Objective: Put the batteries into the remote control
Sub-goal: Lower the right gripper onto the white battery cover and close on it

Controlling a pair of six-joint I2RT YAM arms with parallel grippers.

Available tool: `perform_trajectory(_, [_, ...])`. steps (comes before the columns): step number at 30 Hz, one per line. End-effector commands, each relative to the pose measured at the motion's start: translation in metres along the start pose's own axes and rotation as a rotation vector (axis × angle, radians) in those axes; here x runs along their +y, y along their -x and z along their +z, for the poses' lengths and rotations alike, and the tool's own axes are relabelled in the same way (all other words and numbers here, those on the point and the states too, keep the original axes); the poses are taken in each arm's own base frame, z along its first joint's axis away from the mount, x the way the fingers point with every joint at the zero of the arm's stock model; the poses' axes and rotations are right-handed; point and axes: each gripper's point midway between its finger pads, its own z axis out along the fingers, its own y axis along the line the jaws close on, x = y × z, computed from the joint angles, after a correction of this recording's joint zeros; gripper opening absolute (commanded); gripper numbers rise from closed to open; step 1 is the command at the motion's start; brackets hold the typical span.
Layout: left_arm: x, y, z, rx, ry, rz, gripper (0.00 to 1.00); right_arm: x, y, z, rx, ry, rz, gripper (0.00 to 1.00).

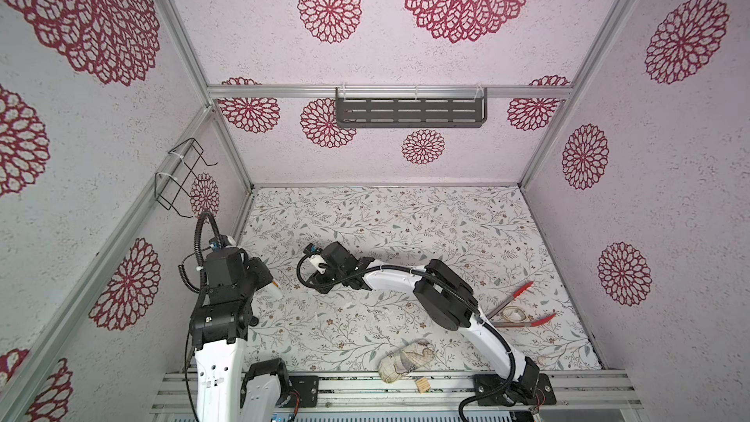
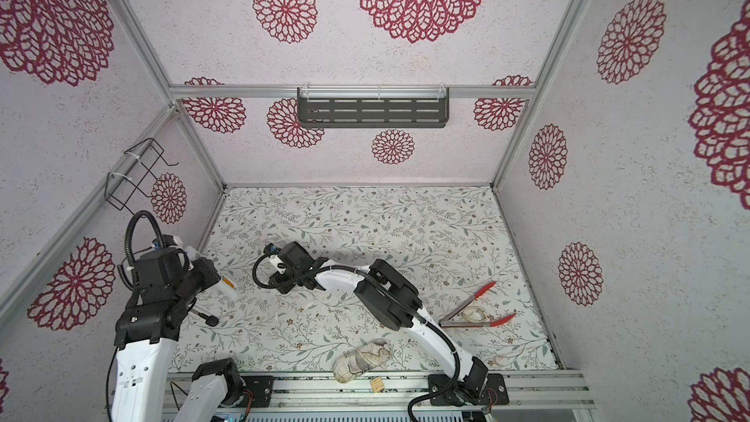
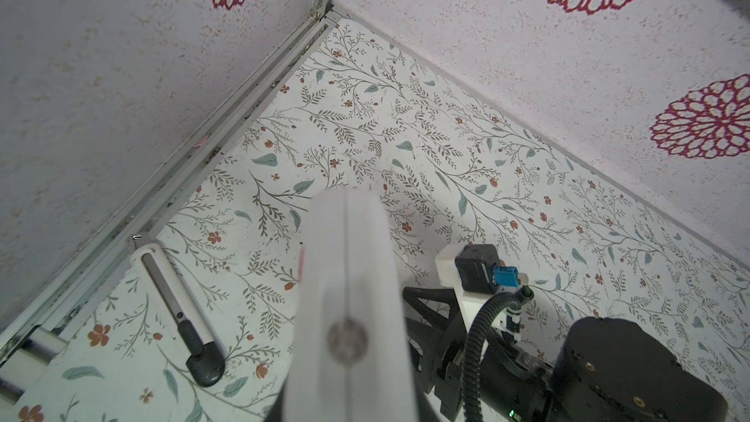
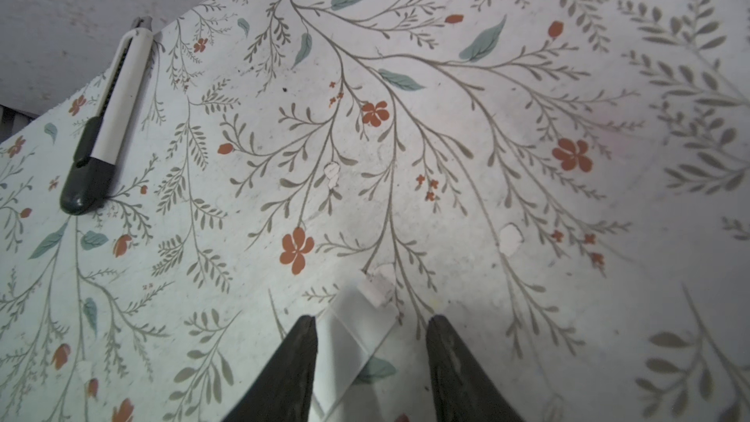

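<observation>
One remote control point(image 2: 229, 288) in left gripper point(image 2: 216, 280)

Table point(image 1: 406, 213), far half: open floor from wall to wall.
Middle: right arm point(image 1: 397, 278) lies across it, reaching left.
Left side: remote control point(image 2: 227, 287) juts from the left arm point(image 1: 223, 278), leaving only a narrow gap to the right arm's wrist. Box cutter point(image 4: 109, 115) lies along the left wall.
Right side: splayed tongs point(image 1: 523, 289).
Front edge: cloth bundle point(image 1: 406, 359).
Overhead: shelf point(image 1: 410, 113) on back wall, wire rack point(image 1: 180, 174) on left wall.
</observation>
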Motion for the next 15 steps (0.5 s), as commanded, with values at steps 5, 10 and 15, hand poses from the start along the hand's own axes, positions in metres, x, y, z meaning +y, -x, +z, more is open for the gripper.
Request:
perform_trajectory(5, [-0.005,0.007,0.002,-0.029,-0.026,0.006,0.00,0.004,0.006,0.006,-0.013,0.044,-0.031,0.41])
perform_trajectory(10, [-0.005,0.007,0.002,-0.027,-0.029,0.006,0.00,0.005,0.003,0.012,-0.006,0.059,-0.042,0.35])
perform_trajectory(15, [-0.005,0.006,0.003,-0.023,-0.031,0.006,0.00,0.005,0.002,0.016,-0.004,0.062,-0.051,0.29])
